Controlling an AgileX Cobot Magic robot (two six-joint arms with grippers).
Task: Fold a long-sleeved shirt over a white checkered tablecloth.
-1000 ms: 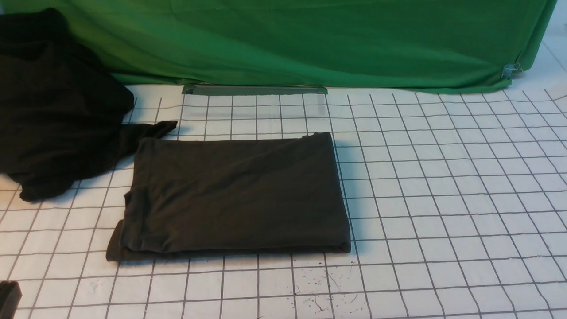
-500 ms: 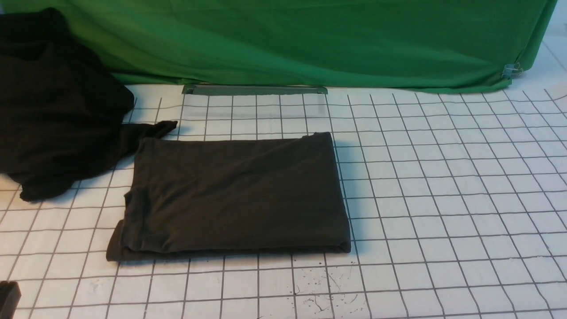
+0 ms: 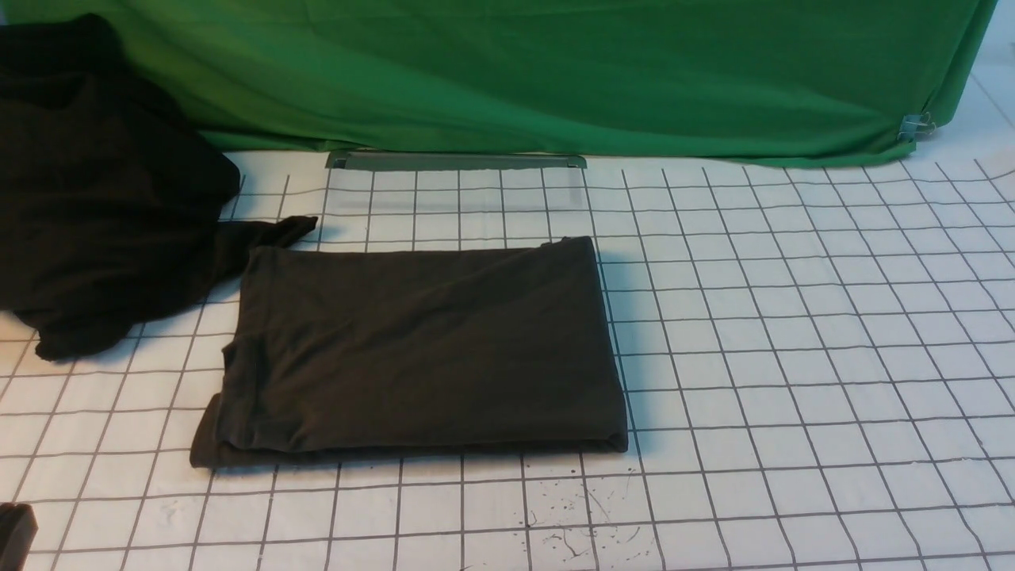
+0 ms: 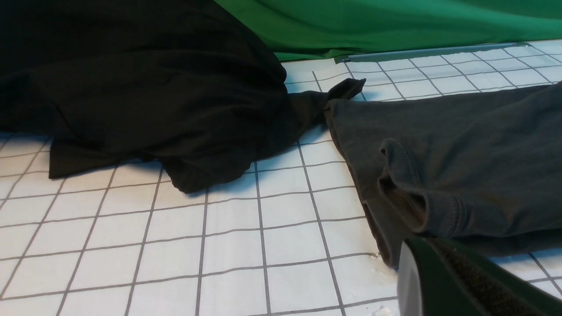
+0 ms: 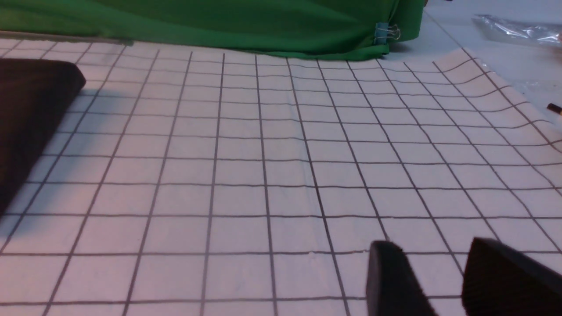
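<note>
Only my right hand has shifted over the last second, moving lower: your shirt [image 3: 420, 353] lies folded on the tablecloth [image 3: 793, 333], apparently finished. Left jaws clenched empty; right jaws parted, grasping nothing.

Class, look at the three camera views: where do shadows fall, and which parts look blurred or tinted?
Front view: soft, even light; the folded long-sleeved shirt casts a faint shadow on the white checkered tablecloth along its right edge. Left wrist view: the left hand is a blurred shape in a corner. Right wrist view: pinkish tint on the cloth nearest the camera; right hand out of focus.
</note>
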